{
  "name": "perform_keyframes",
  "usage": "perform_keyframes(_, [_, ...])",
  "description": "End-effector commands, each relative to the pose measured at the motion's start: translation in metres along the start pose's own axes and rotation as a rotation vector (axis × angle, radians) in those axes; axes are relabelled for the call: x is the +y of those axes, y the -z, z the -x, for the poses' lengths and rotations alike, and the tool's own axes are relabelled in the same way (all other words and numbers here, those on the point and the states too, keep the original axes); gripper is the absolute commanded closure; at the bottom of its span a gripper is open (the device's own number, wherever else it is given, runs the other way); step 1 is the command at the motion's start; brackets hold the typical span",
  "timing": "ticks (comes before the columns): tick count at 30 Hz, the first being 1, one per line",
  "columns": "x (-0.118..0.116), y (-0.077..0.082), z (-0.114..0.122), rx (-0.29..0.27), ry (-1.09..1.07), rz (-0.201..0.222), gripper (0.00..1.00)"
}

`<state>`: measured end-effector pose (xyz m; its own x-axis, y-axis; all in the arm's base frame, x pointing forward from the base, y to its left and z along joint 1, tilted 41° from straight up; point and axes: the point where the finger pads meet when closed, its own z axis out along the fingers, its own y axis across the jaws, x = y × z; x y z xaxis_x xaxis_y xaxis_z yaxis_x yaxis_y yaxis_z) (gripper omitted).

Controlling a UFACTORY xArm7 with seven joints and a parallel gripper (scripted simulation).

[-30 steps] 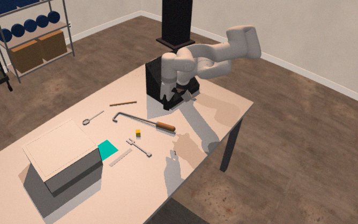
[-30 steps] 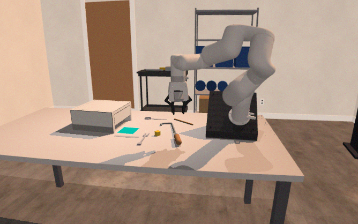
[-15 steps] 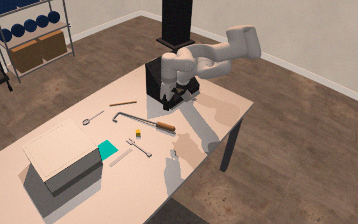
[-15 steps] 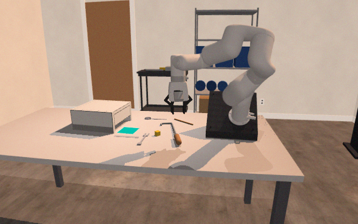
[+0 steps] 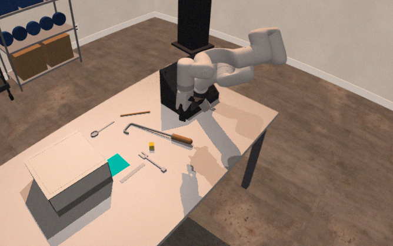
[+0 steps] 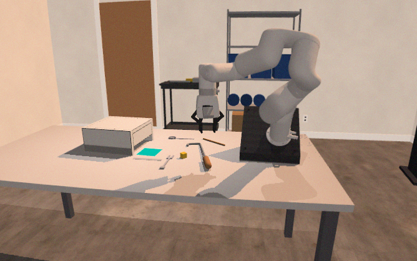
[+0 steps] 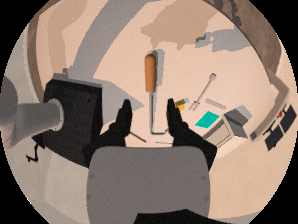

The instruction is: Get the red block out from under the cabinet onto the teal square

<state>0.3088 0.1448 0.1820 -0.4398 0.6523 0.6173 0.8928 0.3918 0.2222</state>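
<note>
Red block: not visible in any view; whether it lies beneath the cabinet cannot be told from here.
Table: carries every item listed below.
Arm: white, bent over from a black base block at the table's far end.
Cabinet: grey box with a pale top, resting on the table, well apart from the gripper.
Gripper: hanging above the table near the base block, pointing down, fingers parted with nothing between them.
Hooked tool: long metal rod with a wooden handle, lying between gripper and cabinet.
Teal square: flat on the table, just beside the cabinet's front corner, bare.
Yellow block: 1 small cube near the hooked tool's handle.
</note>
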Motion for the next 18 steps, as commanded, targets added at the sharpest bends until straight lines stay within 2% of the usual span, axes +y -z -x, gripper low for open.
perform_keyframes(1, [0.001,0.001,0.0,-0.001,0.0,0.003,0.43])
perform_keyframes(10, [0.001,-0.003,0.0,-0.001,-0.018,0.003,0.43])
perform_keyframes(18, [0.001,-0.019,0.0,-0.001,-0.019,0.003,0.43])
